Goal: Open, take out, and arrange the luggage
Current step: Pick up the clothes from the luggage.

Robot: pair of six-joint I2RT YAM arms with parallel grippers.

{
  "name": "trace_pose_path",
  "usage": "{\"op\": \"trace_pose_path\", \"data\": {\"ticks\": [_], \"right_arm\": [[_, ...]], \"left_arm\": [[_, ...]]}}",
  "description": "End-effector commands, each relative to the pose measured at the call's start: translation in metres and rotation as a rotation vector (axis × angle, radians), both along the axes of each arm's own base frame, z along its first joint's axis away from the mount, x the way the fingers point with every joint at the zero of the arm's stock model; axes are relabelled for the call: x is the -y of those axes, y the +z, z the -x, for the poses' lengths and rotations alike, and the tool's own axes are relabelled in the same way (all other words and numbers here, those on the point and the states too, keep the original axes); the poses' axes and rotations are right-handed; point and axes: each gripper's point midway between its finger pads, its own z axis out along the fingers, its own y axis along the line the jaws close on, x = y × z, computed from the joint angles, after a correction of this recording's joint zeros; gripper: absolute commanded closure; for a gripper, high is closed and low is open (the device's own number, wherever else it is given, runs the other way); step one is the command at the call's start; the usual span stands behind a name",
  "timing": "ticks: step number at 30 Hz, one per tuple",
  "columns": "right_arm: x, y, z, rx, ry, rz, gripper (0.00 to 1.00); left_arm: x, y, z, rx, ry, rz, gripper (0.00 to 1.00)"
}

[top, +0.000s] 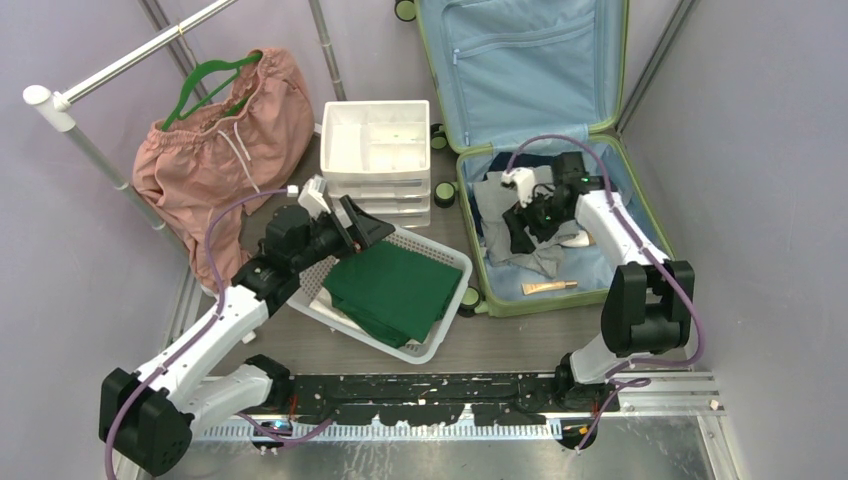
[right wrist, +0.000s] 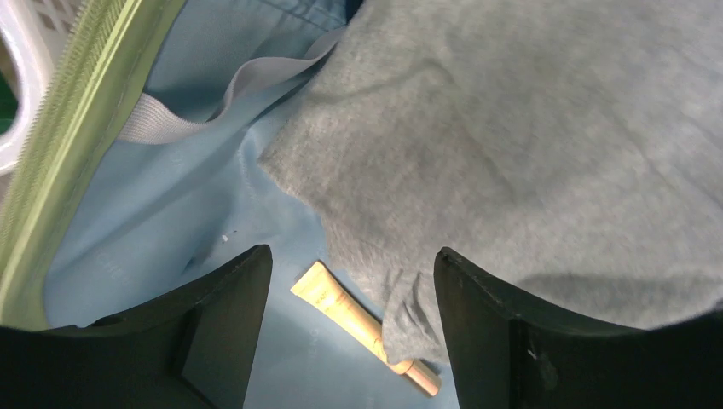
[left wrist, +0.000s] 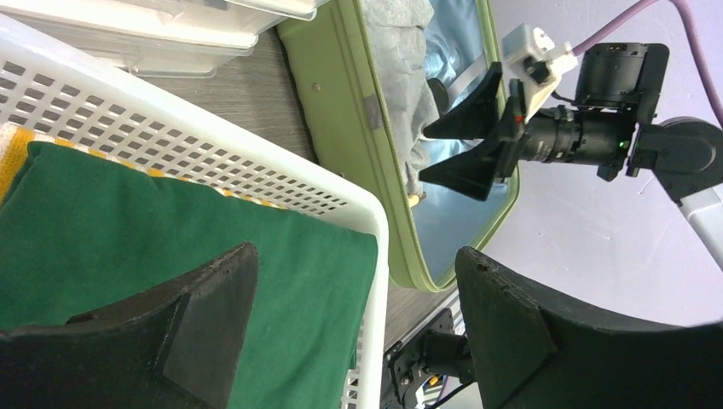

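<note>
Rumpled grey fleece (right wrist: pixel 529 153) covers the luggage's (right wrist: pixel 72 128) smooth blue lining (right wrist: pixel 153 230).

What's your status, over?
Left gripper open over basket. Right gripper open above grey garment. Luggage open, garment and tube inside. Nothing blocking.
</note>
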Motion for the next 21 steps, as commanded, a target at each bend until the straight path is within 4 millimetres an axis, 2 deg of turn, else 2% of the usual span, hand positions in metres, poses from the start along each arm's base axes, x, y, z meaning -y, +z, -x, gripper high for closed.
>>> {"op": "trace_pose_path", "data": {"ticks": [1, 8, 13, 19, 21], "right_arm": [[0.002, -0.01, -0.018, 0.124, 0.053, 0.181, 0.25], [-0.014, -0.04, -0.025, 0.136, 0.097, 0.292, 0.28], [-0.019, -0.06, -0.019, 0.122, 0.126, 0.335, 0.3], [-0.016, -0.071, -0.018, 0.104, 0.105, 0.364, 0.47], [-0.018, -0.069, -0.019, 0.105, 0.095, 0.352, 0.61]], "left_arm": [[0.006, 0.034, -0.006, 0.097, -0.021, 0.057, 0.15], [0.005, 0.029, -0.004, 0.081, -0.013, 0.062, 0.15], [0.002, 0.027, -0.001, 0.074, -0.003, 0.066, 0.15], [0.001, 0.024, 0.0, 0.061, 0.002, 0.075, 0.16], [0.003, 0.025, 0.0, 0.059, -0.002, 0.08, 0.16]]}}
